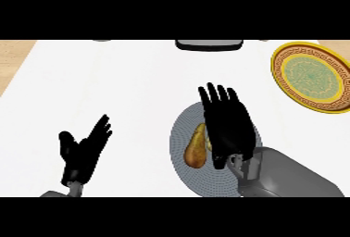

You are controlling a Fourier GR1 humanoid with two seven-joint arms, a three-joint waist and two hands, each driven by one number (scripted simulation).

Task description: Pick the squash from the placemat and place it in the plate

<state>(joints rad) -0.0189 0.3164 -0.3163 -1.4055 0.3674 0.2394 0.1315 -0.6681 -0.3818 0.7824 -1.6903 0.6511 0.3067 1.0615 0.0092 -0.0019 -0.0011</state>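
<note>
Right hand poised over the squash on the placemat, grasp not yet made.

The squash [195, 149] is seen lying on the grey round placemat [183, 172], lengthwise, its narrow end pointing away from the robot. The right hand [229, 127] is held just beside and partly over it, fingers [217, 99] straight and spread, nothing held; whether they touch the squash cannot be told. The left hand [83, 152] is rested open at the lower left, nothing in it. The gold-rimmed patterned plate [282, 74] stands well apart on the white surface [103, 83], at the upper right. For a good grasp, the palm should probably be shifted left so the squash is centred under it, and the fingers curled across its thicker near half before any lift is begun.
</note>
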